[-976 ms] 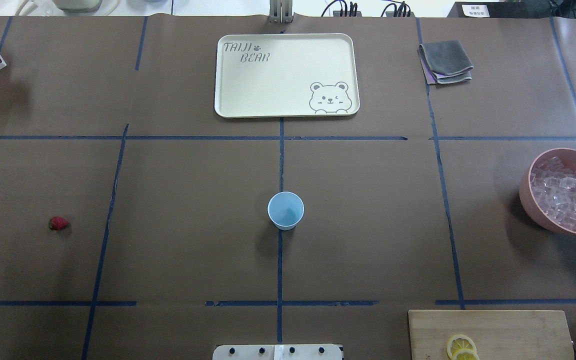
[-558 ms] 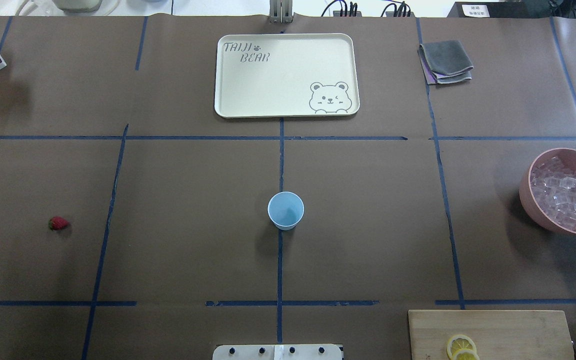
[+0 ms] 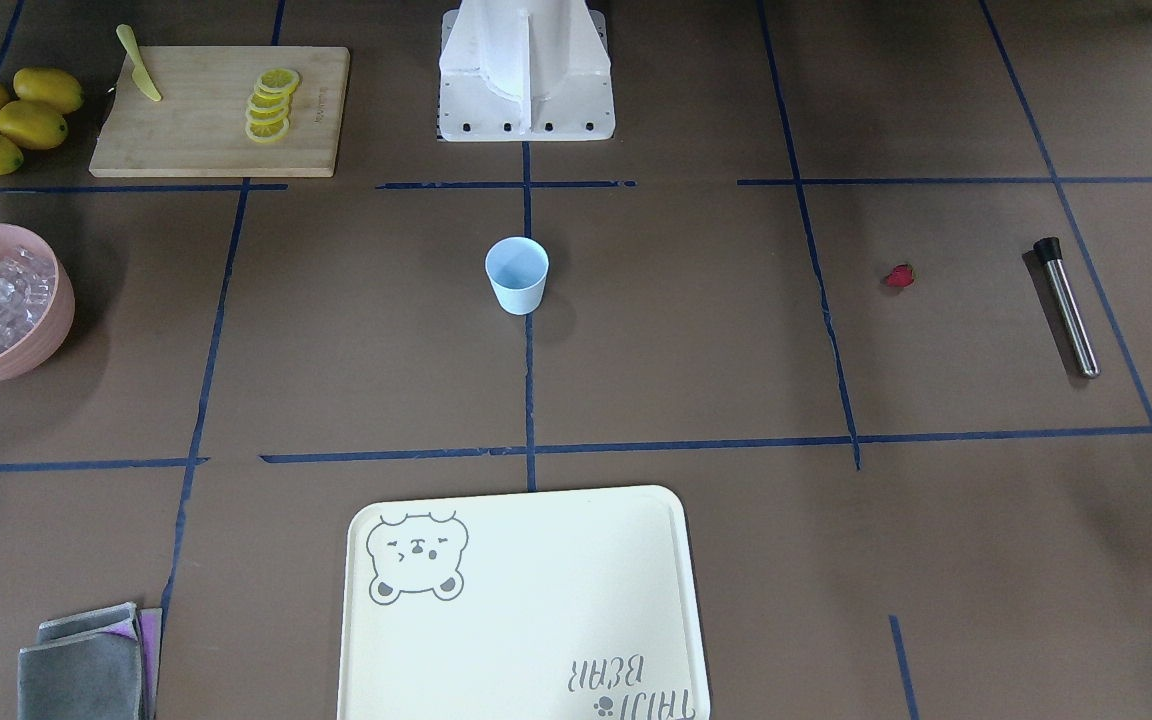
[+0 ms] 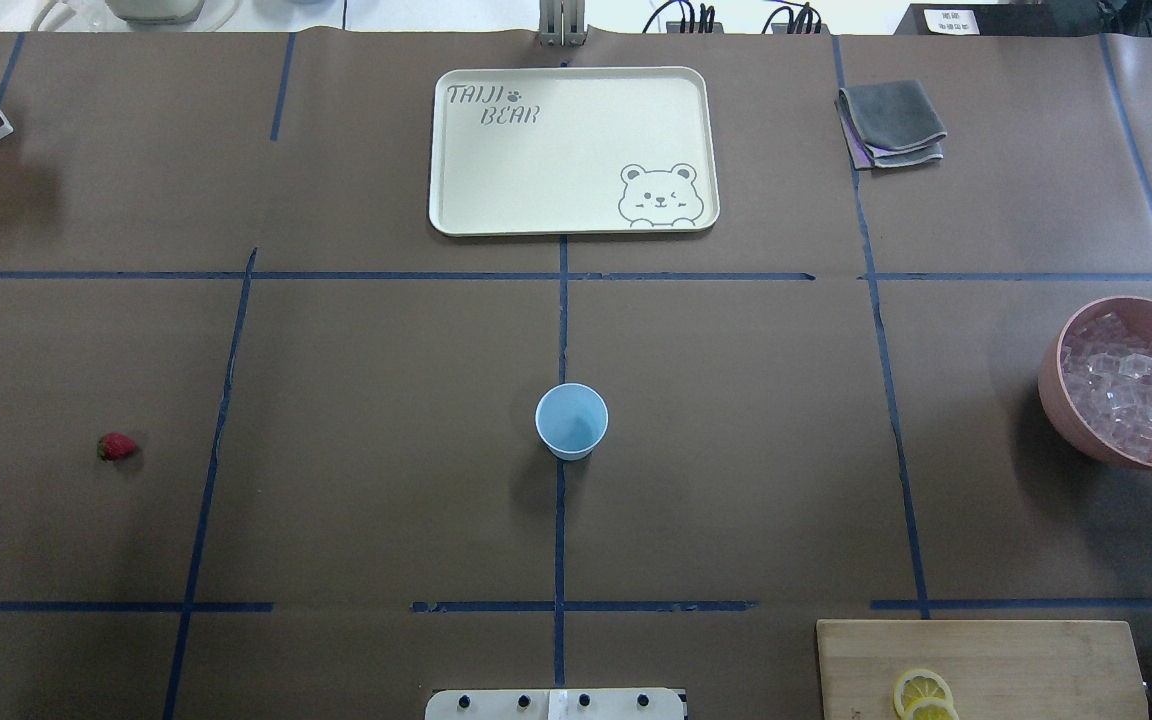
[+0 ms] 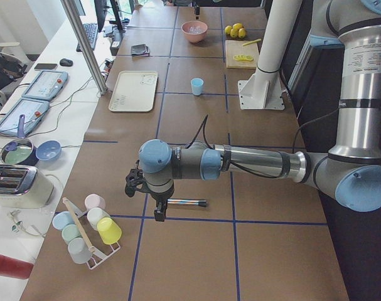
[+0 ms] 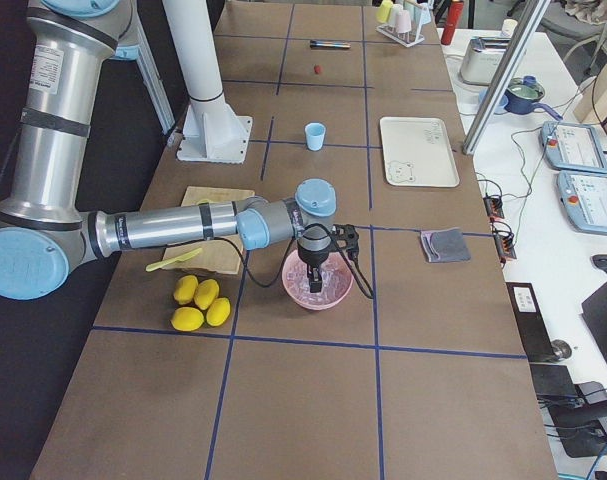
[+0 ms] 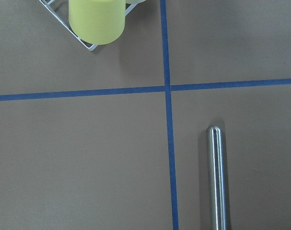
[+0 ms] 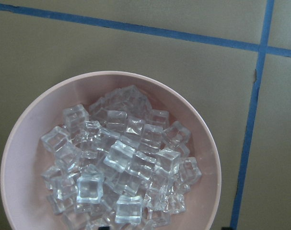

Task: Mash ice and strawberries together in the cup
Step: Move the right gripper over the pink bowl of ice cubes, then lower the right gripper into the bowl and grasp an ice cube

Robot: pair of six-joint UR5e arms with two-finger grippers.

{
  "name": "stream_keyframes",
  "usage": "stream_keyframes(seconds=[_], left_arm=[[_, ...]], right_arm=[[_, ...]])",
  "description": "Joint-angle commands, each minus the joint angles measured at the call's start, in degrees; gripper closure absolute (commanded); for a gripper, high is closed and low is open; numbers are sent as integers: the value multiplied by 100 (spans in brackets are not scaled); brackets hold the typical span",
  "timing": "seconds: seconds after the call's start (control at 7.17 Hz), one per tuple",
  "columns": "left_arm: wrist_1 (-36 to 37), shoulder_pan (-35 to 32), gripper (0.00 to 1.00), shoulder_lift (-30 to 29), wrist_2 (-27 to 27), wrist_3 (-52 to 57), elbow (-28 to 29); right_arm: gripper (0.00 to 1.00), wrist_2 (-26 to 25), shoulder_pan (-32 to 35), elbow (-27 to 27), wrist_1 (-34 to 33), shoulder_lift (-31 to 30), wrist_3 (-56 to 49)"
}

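The pale blue cup (image 4: 571, 421) stands upright mid-table, with nothing showing inside it. One red strawberry (image 4: 117, 446) lies on the paper far to the left. Clear ice cubes (image 8: 116, 163) fill a pink bowl (image 4: 1056, 390) at the right edge. My right gripper (image 6: 316, 283) hangs just above that ice, pointing down. Two dark fingertips (image 8: 226, 228) show well apart at the bottom of the right wrist view, so it is open and holds nothing. My left gripper (image 5: 159, 213) hovers by a steel muddler (image 7: 217, 177); it is open.
A cream bear tray (image 4: 456, 150) lies at the far middle and folded grey cloths (image 4: 891, 122) at the far right. A cutting board (image 3: 216, 110) carries lemon slices and a knife, beside whole lemons (image 3: 6, 115). A rack of coloured cups (image 5: 90, 229) stands past the muddler.
A small dark part of my right gripper has come into the overhead view at the right edge, over the pink bowl. Cup, strawberry and muddler have not moved.
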Motion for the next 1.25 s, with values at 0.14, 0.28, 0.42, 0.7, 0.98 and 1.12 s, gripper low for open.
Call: stream_keyframes(seconds=[0.14, 0.28, 0.42, 0.7, 0.98, 1.12], left_arm=[[9, 0, 0, -31, 11, -4, -38], [9, 0, 0, -31, 11, -4, -39], [9, 0, 0, -31, 11, -4, -39], [9, 0, 0, -31, 11, -4, -39], [9, 0, 0, -31, 11, 5, -39], [9, 0, 0, -31, 11, -3, -65]], right_arm=[[34, -1, -329, -95, 3, 46, 43], [34, -2, -400, -112, 3, 46, 43], [34, -2, -480, -121, 3, 55, 43], [39, -10, -542, -209, 3, 151, 34], [42, -10, -630, -394, 12, 266, 34], [43, -10, -638, -394, 12, 292, 25]])
